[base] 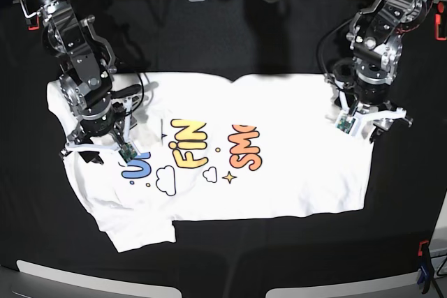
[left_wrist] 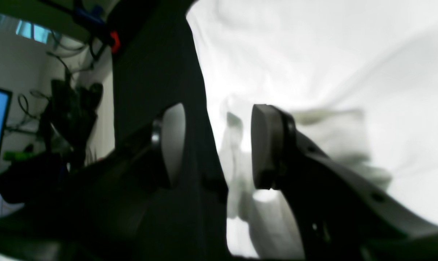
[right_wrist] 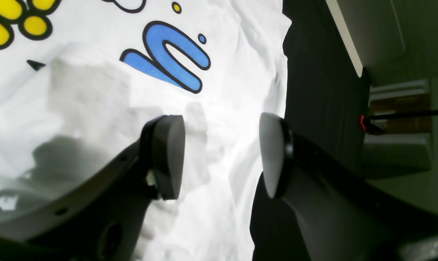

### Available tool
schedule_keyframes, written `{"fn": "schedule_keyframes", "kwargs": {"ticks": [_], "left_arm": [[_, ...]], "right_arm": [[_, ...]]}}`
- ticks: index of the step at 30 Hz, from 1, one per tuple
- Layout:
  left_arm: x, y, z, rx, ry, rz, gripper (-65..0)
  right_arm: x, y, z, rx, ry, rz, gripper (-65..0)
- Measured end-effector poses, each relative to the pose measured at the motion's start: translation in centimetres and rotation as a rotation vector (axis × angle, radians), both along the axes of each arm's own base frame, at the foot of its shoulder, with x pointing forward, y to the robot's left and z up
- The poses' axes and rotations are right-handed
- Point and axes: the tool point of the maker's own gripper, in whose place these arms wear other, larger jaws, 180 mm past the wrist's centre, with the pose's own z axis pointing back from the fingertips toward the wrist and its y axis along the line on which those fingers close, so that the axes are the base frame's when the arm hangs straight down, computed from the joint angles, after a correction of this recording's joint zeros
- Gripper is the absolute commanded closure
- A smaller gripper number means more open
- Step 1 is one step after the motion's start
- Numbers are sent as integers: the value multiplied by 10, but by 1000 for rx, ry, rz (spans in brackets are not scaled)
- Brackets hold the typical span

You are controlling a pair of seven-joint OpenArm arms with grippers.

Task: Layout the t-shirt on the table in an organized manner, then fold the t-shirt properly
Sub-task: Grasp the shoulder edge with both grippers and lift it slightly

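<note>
Fingers of the left gripper and right gripper stand spread, grasping nothing. Print up, the t-shirt lies spread across the table, grippers at its three and nine o'clock edges.

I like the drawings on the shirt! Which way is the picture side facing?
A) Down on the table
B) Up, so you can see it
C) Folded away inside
B: the t-shirt lies spread on the black table with its colourful letters, cloud and stars showing on top.
</note>
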Motion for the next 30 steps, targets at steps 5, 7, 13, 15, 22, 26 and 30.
{"fn": "schedule_keyframes", "kwargs": {"ticks": [5,7,13,15,22,26,30], "left_arm": [[-4,6,1,65,0,5,-277],[-5,-2,10,73,-32,-25,-277],[-30,-50,23,31,16,-215,-277],[-53,-65,11,23,98,-292,-277],[-106,-52,-30,72,327,-402,-277],[-104,-32,-46,160,344,-399,-277],[-98,-27,-49,173,345,-388,-277]], "right_arm": [[-9,-5,0,-26,32,-38,-316],[-11,5,10,-20,3,-10,-316],[-37,21,34,-50,-34,22,-316],[-54,22,33,-68,-13,39,-316],[-114,8,12,-187,104,90,-316],[-125,6,6,-189,132,88,-316],[-124,5,7,-187,125,84,-316]]}}
